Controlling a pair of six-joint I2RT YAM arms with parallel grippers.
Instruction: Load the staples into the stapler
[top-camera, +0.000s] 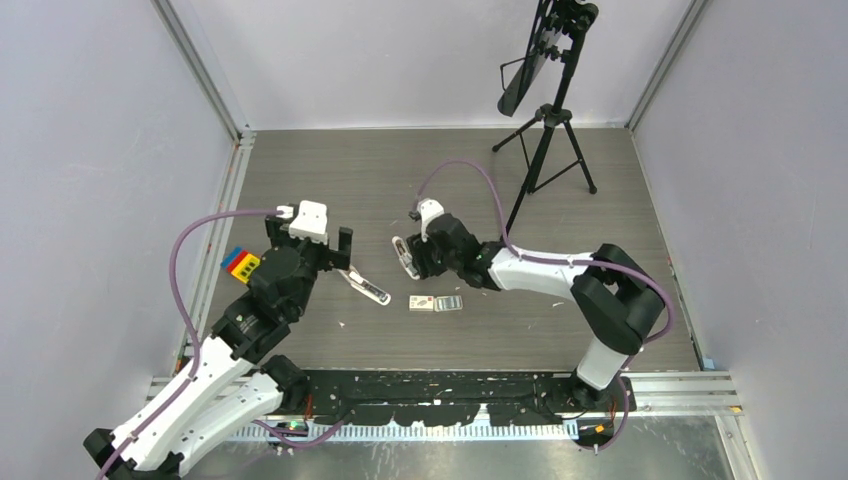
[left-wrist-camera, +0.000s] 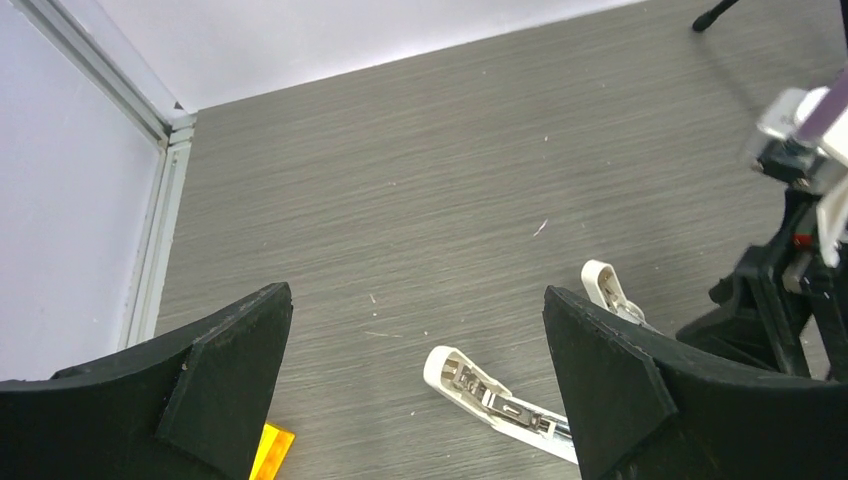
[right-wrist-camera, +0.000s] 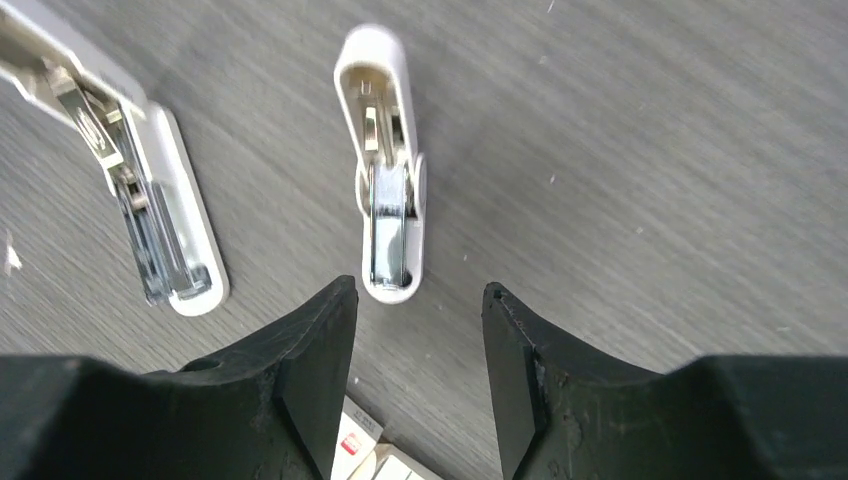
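Nearest the arm bases, the white, red-marked staple box (top-camera: 422, 303) lies flat on the worktop (top-camera: 400, 170), its grey tray (top-camera: 450, 303) just beside it. The tray holds strips.

Next out, the long stapler (top-camera: 366, 289) lies opened, metal channel up, between the 2 arms. The short stapler (right-wrist-camera: 385, 170) lies near it, also opened.

Left claw (left-wrist-camera: 417, 295): jaws spread wide, empty, pointing nearly level toward the far wall. Right claw (right-wrist-camera: 418, 290): jaws partly apart, empty, tips just short of the short stapler's end. The right wrist view alone shows the box corner under it.

The top view shows a coloured block (top-camera: 240, 263) by the left arm and a tripod (top-camera: 545, 140) at the far side.
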